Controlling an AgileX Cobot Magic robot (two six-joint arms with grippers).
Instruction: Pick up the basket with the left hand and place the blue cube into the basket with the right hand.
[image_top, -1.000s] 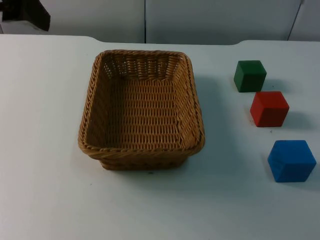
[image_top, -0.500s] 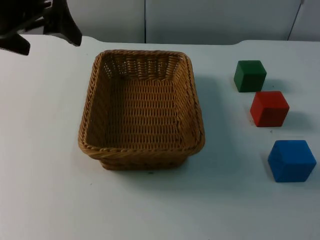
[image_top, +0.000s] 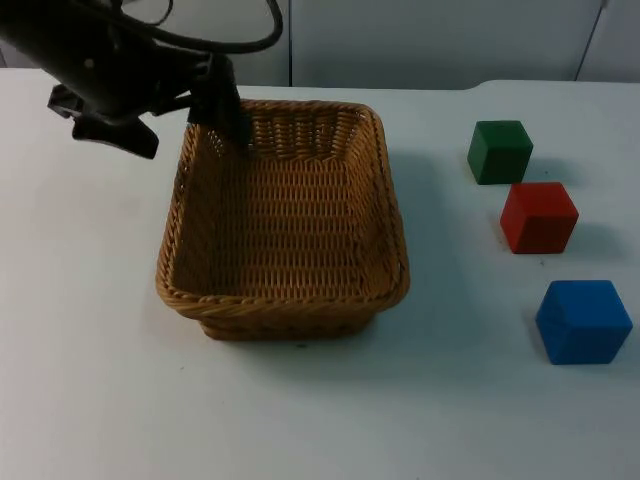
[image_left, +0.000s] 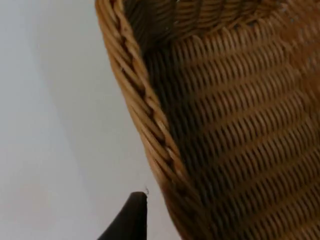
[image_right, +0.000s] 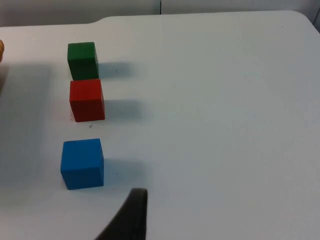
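A woven tan basket (image_top: 288, 298) stands empty in the middle of the table. My left gripper (image_top: 185, 132) is open over the basket's far left corner, with one finger outside the left wall and the other inside near the back wall. In the left wrist view the braided basket rim (image_left: 145, 117) runs close by, with a black fingertip (image_left: 132, 220) on its outer side above the table. The blue cube (image_top: 583, 320) sits at the front right of the table; the right wrist view has this blue cube (image_right: 82, 163) too. My right gripper (image_right: 133, 216) waits some way back from it.
A red cube (image_top: 539, 216) and a green cube (image_top: 499, 151) line up behind the blue one, with small gaps between them. In the right wrist view, the red cube (image_right: 87, 99) and the green cube (image_right: 82, 60) stand beyond the blue one. The grey partition wall (image_top: 420, 40) closes the far edge.
My left arm has come in from the upper left corner and moved right and down to the basket's far left corner. The basket and the cubes have not moved.
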